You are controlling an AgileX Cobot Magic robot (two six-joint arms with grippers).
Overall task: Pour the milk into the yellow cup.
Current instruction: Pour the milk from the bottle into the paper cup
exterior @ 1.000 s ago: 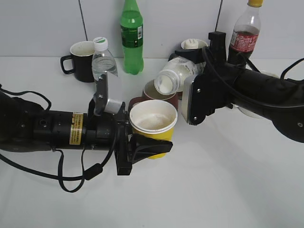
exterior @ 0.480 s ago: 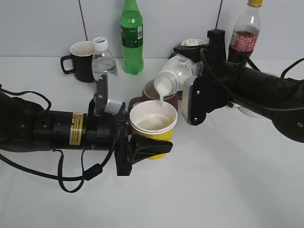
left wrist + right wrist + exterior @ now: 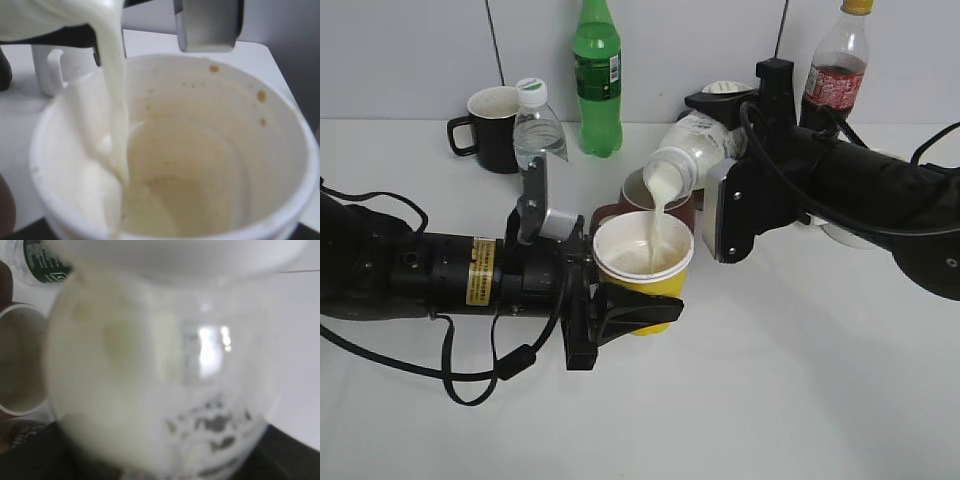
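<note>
The yellow cup [image 3: 642,262] is held at the table's middle by my left gripper [image 3: 620,312], which is shut on its lower wall. Its white inside fills the left wrist view [image 3: 200,150]. My right gripper [image 3: 725,135] is shut on the milk bottle [image 3: 688,155], which is tipped with its open neck down to the left, just above the cup's far rim. A white stream of milk [image 3: 658,222] runs from the neck into the cup, and it also shows in the left wrist view [image 3: 112,100]. The bottle fills the right wrist view [image 3: 165,375], blurred.
A brick-red mug [image 3: 665,205] stands right behind the cup. A black mug [image 3: 492,128], a clear water bottle [image 3: 536,125] and a green bottle [image 3: 597,80] stand at the back left. A cola bottle [image 3: 838,70] and a white mug [image 3: 728,95] stand at the back right.
The right gripper has tipped the milk bottle further down. Milk that first stayed in the neck now runs as a steady stream into the cup. The left arm has held still.
</note>
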